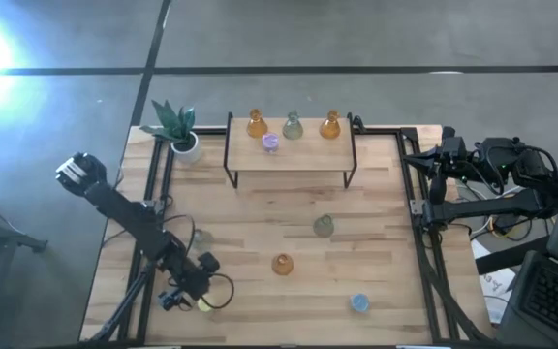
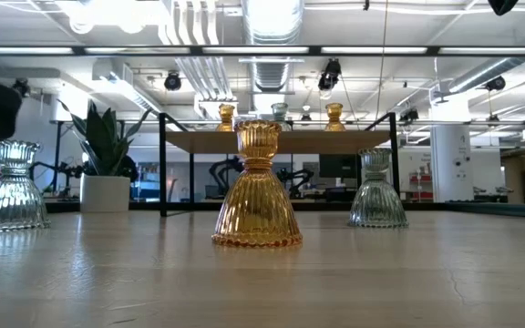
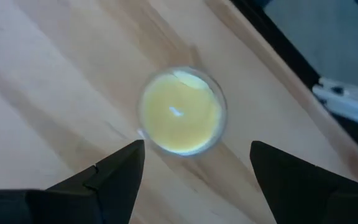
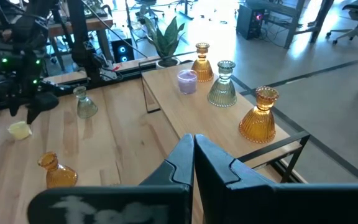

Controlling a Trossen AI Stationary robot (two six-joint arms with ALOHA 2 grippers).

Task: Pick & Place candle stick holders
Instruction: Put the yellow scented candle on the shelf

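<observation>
A yellow candle stick holder point(image 3: 182, 111) stands near the table's near left corner point(image 1: 204, 304). My left gripper point(image 3: 194, 168) hovers over it, open. Its two fingers are apart and short of the holder on either side, touching nothing. More holders stand on the tabletop: a clear one point(image 1: 201, 237), an amber one point(image 1: 282, 264), a grey-green one point(image 1: 324, 225) and a blue one point(image 1: 359, 303). Two amber holders point(image 1: 255, 123) point(image 1: 330, 124), a grey-green one point(image 1: 293, 126) and a purple one point(image 1: 270, 142) sit on the raised shelf point(image 1: 303, 159). My right gripper point(image 4: 193, 146) waits shut, high at the table's right edge.
A potted green plant point(image 1: 177, 129) stands at the far left beside the shelf. Black frame rails point(image 1: 424, 252) run along the table's sides. Bare wood lies between the shelf and the loose holders. Cables and equipment sit beyond the right edge.
</observation>
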